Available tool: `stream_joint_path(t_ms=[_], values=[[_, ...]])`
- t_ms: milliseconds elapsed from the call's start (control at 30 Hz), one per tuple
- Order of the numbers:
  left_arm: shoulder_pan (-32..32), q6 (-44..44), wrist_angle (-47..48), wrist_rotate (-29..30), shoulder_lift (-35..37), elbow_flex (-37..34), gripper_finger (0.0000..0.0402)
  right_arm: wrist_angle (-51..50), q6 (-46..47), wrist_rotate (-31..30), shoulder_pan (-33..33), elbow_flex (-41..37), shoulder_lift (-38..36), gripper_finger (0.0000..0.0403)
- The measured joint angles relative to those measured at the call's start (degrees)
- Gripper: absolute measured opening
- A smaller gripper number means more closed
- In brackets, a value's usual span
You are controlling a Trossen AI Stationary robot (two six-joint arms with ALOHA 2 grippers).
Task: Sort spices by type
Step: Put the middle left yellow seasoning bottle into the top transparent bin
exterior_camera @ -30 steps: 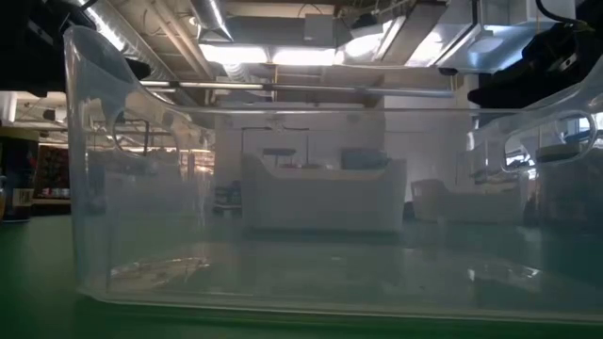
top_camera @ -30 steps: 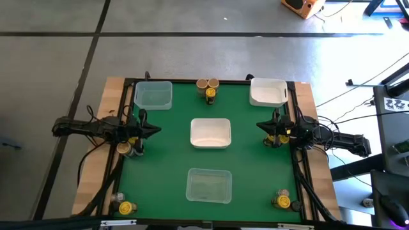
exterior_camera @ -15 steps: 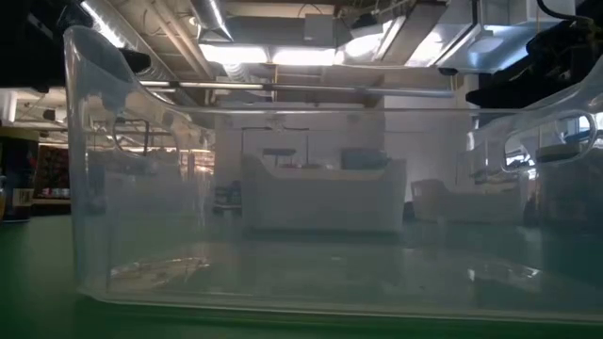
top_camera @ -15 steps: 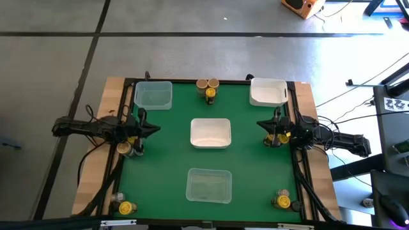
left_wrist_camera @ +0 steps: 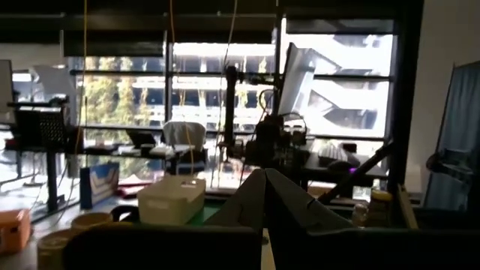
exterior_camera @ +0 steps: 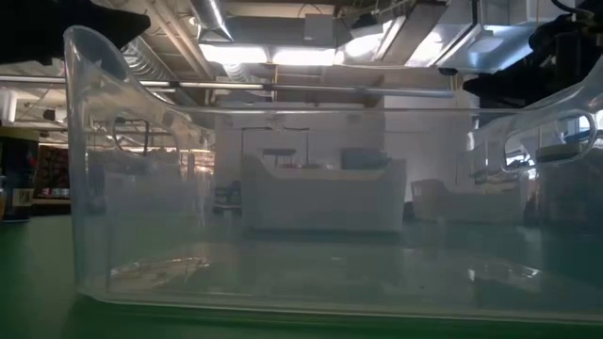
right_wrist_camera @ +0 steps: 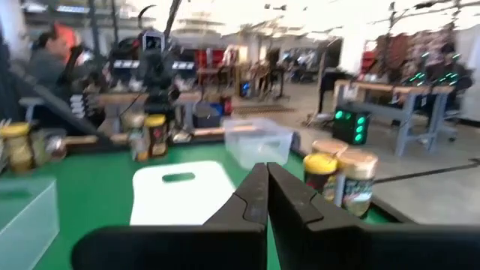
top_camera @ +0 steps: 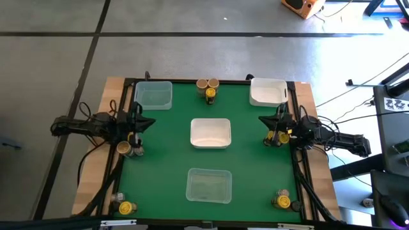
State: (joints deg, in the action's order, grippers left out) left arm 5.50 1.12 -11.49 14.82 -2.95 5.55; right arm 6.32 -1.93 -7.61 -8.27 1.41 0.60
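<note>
Small spice jars stand upright on the green mat in groups: three at the far middle, some by the left edge, some by the right edge, and more in the near left and near right corners. Their lids are yellow, tan or dark. My left gripper hovers shut at the left edge, above the jars there. My right gripper hovers shut at the right edge, over the jars there. In the wrist views both pairs of fingers are closed on nothing.
A clear bin stands at the far left and a white bin at the far right. Another white bin sits in the centre. A second clear bin at the near middle fills the low view.
My left gripper has risen and tipped its fingers upward, its tip drawing back a little toward the table's left edge. My right gripper has tipped up and rolled slightly in place. Both have stayed shut. No jar or bin has moved.
</note>
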Motion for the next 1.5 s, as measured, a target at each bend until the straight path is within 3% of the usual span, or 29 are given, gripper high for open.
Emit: stream_joint_path(t_ms=[233, 733, 833, 1033, 1200, 1500], values=[[0.0, -1.97, 10.71, 2.37, -10.56, 11.05, 0.0006, 5.66, -1.64, -1.01, 0.0, 0.0, 0.02, 0.0008], [0.0, -3.44, 55.5, 2.39, -33.2, 45.6, 0.0003, 10.26, -4.37, -1.01, 0.0, 0.07, 0.02, 0.0008], [0.02, -7.09, 62.99, 1.72, -35.66, 48.64, 0.0007, 10.17, -4.41, -1.01, 0.0, 0.07, 0.02, 0.0008], [-0.16, -15.24, 69.27, 3.56, -36.87, 48.84, 0.0012, 9.55, -4.57, -1.01, 0.0, 0.09, 0.02, 0.0008], [-0.79, -21.78, 73.82, 3.86, -36.96, 48.84, 0.0065, 9.31, -4.59, -1.0, 0.0, 0.09, 0.02, 0.0008], [-1.11, -28.12, 78.22, 3.23, -38.67, 48.84, 0.0218, 8.99, -4.59, -0.99, 0.0, 0.09, 0.02, 0.0008]])
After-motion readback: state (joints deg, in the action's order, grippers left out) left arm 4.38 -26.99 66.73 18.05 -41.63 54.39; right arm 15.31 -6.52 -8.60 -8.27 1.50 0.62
